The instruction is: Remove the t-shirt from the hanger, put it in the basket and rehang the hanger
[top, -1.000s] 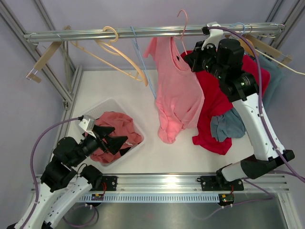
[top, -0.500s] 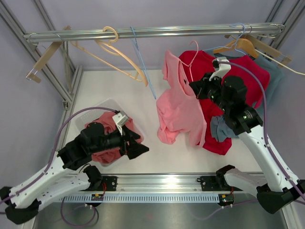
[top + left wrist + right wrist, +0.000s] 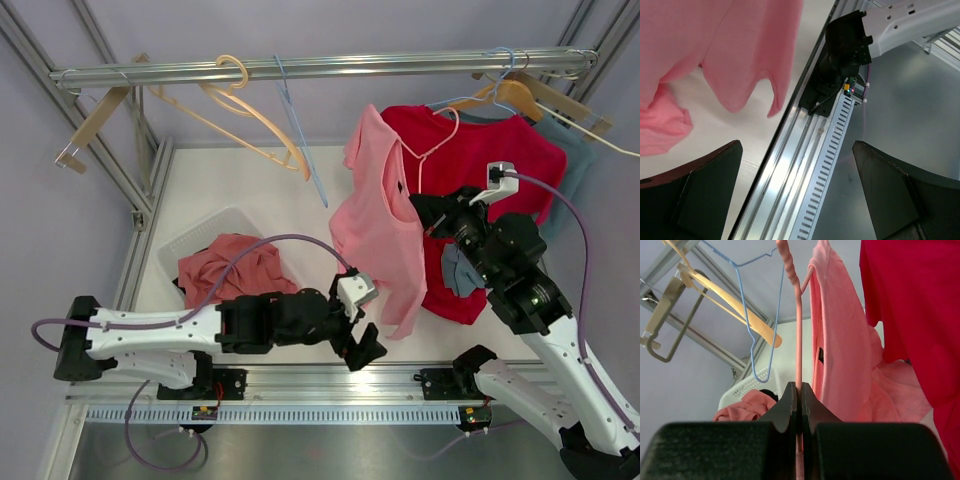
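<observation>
One white table, pink t-shirt above; metal rail; pale lilac walls.

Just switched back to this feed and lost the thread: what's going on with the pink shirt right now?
The right gripper is shut on one arm of the pink hanger, holding it in the air below the rail. The pink t-shirt hangs from it. The left gripper is open down near the hem of the t-shirt and touches nothing. The t-shirt is not yet off the hanger.
</observation>
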{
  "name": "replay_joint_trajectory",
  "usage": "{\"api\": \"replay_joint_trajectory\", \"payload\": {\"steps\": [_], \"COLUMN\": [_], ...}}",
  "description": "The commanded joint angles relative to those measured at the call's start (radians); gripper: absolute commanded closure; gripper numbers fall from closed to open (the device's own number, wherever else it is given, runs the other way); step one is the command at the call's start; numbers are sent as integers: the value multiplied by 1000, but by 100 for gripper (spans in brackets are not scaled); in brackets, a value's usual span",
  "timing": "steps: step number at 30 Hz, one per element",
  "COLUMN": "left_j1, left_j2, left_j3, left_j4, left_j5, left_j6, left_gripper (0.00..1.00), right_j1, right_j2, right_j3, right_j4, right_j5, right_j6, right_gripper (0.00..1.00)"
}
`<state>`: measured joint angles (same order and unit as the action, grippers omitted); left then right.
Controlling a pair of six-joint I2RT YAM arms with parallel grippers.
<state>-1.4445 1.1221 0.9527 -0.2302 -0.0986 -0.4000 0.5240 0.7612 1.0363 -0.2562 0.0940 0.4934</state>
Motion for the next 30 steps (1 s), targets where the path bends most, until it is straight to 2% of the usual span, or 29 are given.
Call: {"api": "replay_joint_trajectory", "payload": {"steps": [1,6,11,12,13,15,17,22,25,30], "left_j1": [-30,-77,-85,-85,-85,-88,-94,-112,-135,-244], "left_j2": [94,263,340,347,364,367,358,300,263,251], "left_j3": [114,247,337,345,353,360,350,264,213,141], "left_j4": [161,152,134,140,141,141,141,155,181,187], "left_j5": [-116,-213,-335,-340,-340,-340,-354,-395,-350,-305], "left_j6": [26,75,119,125,130,124,115,96,95,112], "left_gripper": [1,2,13,20,43,78,100,100,100,100], "right_j1": [25,42,56,57,59,62,62,62,62,62], "right_j2": [-40,-66,-86,-94,-97,-102,-100,-83,-68,-20], "right_j3": [14,21,15,10,10,14,16,8,7,95], "right_j4": [80,68,67,74,75,58,69,104,129,147], "right_j5": [76,55,1,-2,-5,1,-40,-88,-85,-36], "right_j6": [79,76,96,100,97,94,86,108,111,57], "right_gripper": [100,100,100,100,100,100,100,100,100,100]}}
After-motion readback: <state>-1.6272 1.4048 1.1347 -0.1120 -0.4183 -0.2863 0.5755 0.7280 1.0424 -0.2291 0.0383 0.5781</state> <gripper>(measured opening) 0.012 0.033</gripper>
